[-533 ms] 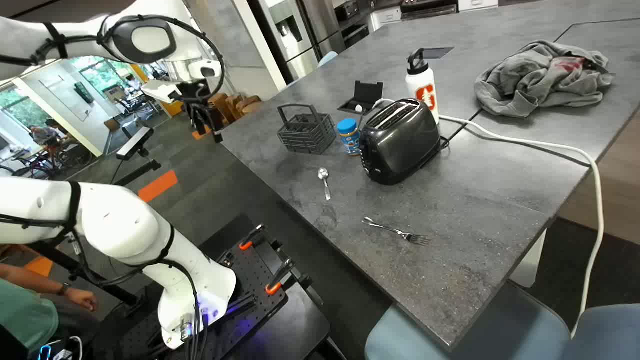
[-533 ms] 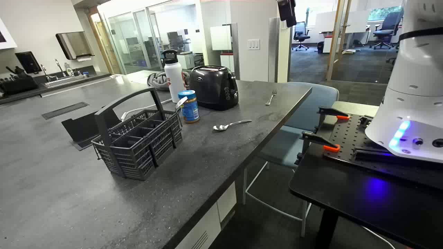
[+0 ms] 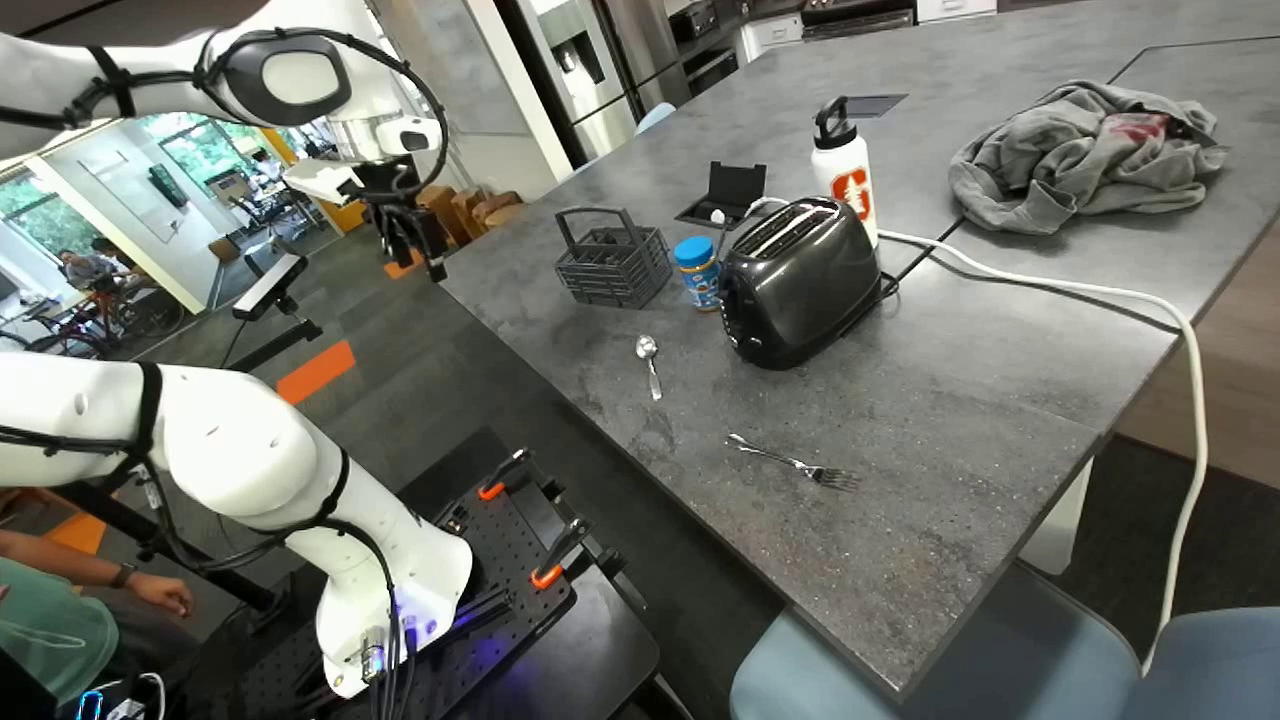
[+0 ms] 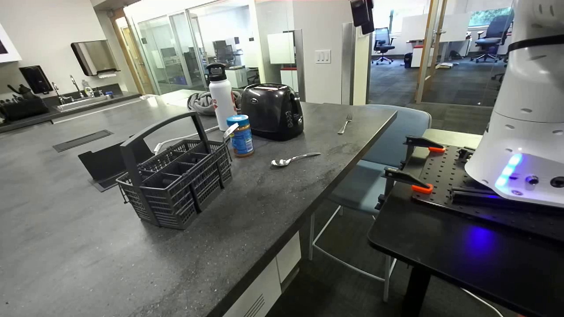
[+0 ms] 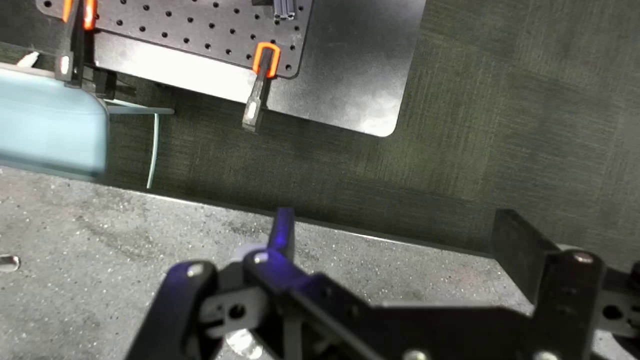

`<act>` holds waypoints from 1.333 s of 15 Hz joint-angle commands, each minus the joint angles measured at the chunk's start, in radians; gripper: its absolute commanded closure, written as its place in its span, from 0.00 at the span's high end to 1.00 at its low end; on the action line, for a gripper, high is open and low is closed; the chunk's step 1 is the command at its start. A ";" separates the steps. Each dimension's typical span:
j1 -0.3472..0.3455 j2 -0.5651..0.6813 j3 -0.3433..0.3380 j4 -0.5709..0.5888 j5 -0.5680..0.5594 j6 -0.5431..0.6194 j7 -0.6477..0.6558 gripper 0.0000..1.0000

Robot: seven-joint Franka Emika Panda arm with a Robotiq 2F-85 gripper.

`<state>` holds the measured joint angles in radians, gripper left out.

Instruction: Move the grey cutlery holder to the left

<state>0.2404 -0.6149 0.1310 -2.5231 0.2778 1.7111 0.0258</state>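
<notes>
The grey cutlery holder (image 3: 615, 275) stands upright on the grey table (image 3: 900, 560), its handle raised. In an exterior view the holder (image 4: 176, 187) is nearer the camera, with open compartments that look empty. It does not show in the wrist view. My gripper (image 3: 420, 265) hangs in the air by the table's corner, above and apart from the holder. Only its dark fingers (image 4: 362, 17) show at the top of an exterior view. In the wrist view the gripper's fingers (image 5: 392, 235) are wide apart with nothing between them.
A blue-lidded jar (image 4: 240, 136) stands beside the holder, then the black toaster (image 3: 800, 285) and a white bottle (image 3: 845, 170). A spoon (image 3: 648, 365) and a fork (image 3: 795, 464) lie near the table's front edge. An open black socket lid (image 3: 735, 190) stands behind.
My gripper has shifted and turned very slightly; its fingers sit a little further left in an exterior view. The holder and the other table objects have not moved.
</notes>
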 commanded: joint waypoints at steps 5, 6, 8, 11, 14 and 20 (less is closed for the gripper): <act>-0.034 0.295 0.199 0.226 0.027 0.292 0.370 1.00; -0.045 0.352 0.230 0.267 -0.002 0.340 0.456 1.00; -0.084 0.461 0.296 0.347 -0.070 0.422 0.621 1.00; -0.160 0.620 0.382 0.477 -0.222 0.476 0.868 1.00; -0.052 0.620 0.286 0.466 -0.273 0.480 0.903 1.00; -0.010 0.650 0.247 0.490 -0.288 0.479 0.917 1.00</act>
<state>0.1802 0.0352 0.4294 -2.0356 -0.0133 2.1933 0.9451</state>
